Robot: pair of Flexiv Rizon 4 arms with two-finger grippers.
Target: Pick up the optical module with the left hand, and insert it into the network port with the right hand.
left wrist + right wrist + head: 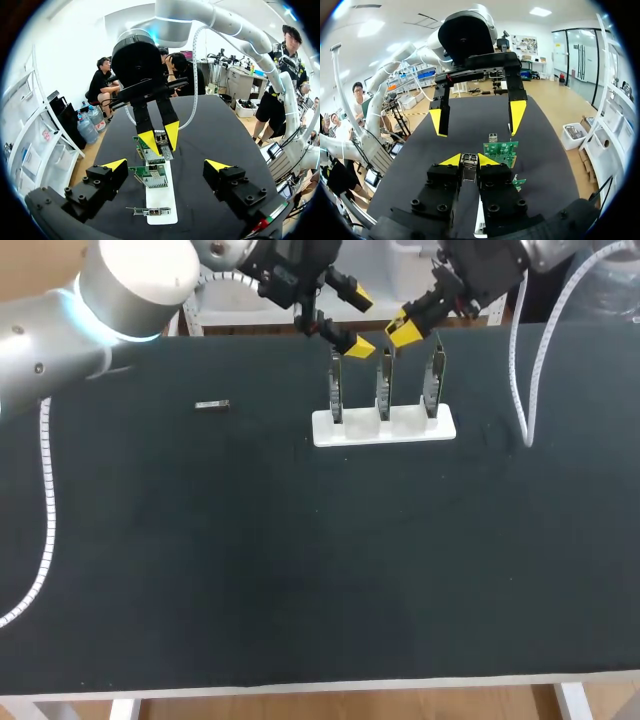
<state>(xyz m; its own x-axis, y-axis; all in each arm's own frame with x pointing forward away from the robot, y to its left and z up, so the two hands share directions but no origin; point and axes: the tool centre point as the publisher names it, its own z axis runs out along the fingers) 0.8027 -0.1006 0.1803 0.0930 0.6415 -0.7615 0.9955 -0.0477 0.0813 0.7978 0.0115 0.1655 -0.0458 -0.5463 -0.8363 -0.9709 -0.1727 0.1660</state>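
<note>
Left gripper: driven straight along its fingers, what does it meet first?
Probably the right gripper, shut on the optical module, facing it above the circuit boards; depth unclear, a board's top could come first.

Head view was evenly lit from overhead, w/ no hard shadows. The black table was matte, no glare; only a faint soft shadow lay just beside the white holder, the brightest thing on it. The left arm had a broad highlight on its pale joint cap + a lit cyan ring. Left wrist view: v. bright bkgd, so the right gripper body looked dark against it, yellow tips vivid. Right wrist view: light from above too. The optical module b/w that gripper's fingers caught a small glint. The left gripper body was in shade underneath.
</note>
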